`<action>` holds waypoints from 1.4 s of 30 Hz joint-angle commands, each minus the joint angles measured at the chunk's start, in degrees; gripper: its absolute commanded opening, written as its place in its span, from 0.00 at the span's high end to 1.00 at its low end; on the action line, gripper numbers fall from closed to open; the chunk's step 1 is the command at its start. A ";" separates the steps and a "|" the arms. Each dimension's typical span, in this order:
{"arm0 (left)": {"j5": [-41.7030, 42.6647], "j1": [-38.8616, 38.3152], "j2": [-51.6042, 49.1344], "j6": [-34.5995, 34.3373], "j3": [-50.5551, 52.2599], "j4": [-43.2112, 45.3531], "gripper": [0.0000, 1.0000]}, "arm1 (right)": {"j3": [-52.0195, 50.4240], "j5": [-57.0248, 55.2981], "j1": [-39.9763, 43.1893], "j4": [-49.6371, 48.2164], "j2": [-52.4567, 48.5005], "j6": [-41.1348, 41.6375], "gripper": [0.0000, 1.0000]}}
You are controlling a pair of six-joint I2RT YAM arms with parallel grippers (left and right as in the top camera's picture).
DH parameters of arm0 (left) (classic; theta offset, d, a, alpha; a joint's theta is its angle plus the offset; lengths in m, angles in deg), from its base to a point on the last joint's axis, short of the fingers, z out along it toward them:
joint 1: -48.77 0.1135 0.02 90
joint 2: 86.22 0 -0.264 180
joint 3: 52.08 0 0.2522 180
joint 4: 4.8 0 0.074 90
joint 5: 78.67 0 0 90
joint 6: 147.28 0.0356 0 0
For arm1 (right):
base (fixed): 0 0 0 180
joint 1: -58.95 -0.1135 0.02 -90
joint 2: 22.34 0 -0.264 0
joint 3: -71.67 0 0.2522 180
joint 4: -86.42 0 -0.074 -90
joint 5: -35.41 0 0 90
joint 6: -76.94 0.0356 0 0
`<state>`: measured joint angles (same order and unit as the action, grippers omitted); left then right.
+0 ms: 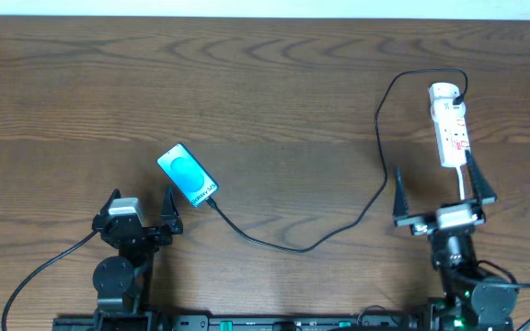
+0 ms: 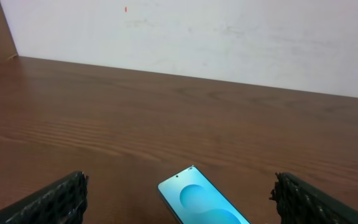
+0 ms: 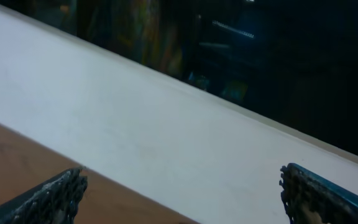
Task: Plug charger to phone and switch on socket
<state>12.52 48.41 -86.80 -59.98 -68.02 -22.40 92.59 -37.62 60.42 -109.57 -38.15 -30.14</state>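
Note:
The phone (image 1: 188,175) lies at an angle left of centre with its cyan screen lit. In the left wrist view the phone (image 2: 204,202) sits low between my fingers. The black charger (image 1: 293,246) runs from the phone's lower right end, where its tip seems to meet the phone, across the table and up to the socket (image 1: 450,124). There its black plug sits at the strip's far end. My left gripper (image 1: 141,198) (image 2: 180,183) stands open just short of the phone. My right gripper (image 1: 437,176) (image 3: 182,177) is open below the socket, holding nothing.
The socket's white cord (image 1: 465,179) passes down between the right gripper's fingers toward the arm base. A pale wall (image 2: 197,43) rises behind the table's far edge. The right wrist view shows mostly that wall and a sliver of table (image 3: 17,149).

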 commanded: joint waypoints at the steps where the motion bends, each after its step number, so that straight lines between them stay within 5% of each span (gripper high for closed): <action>1: -0.37 0.35 0.35 0.72 1.31 -1.57 0.05 | -5.44 -0.13 -0.48 1.84 5.01 -3.78 0.01; 10: -0.37 0.35 0.35 0.72 1.31 -1.57 0.05 | -6.86 -4.11 -1.68 21.94 12.37 -3.15 0.01; 17: -0.37 0.35 0.35 0.70 1.31 -1.55 0.05 | -6.86 -12.31 -1.68 33.90 14.99 9.68 0.01; 25: -0.37 0.35 0.35 0.72 1.31 -1.55 0.05 | -6.84 -18.16 -1.70 34.10 15.10 19.80 0.01; 42: -0.37 0.35 0.35 0.72 1.31 -1.55 0.05 | -6.84 -17.90 -2.32 34.07 15.13 20.24 0.01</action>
<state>12.52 48.41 -86.80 -59.98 -68.02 -22.40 85.81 -54.62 58.59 -75.76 -23.66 -10.78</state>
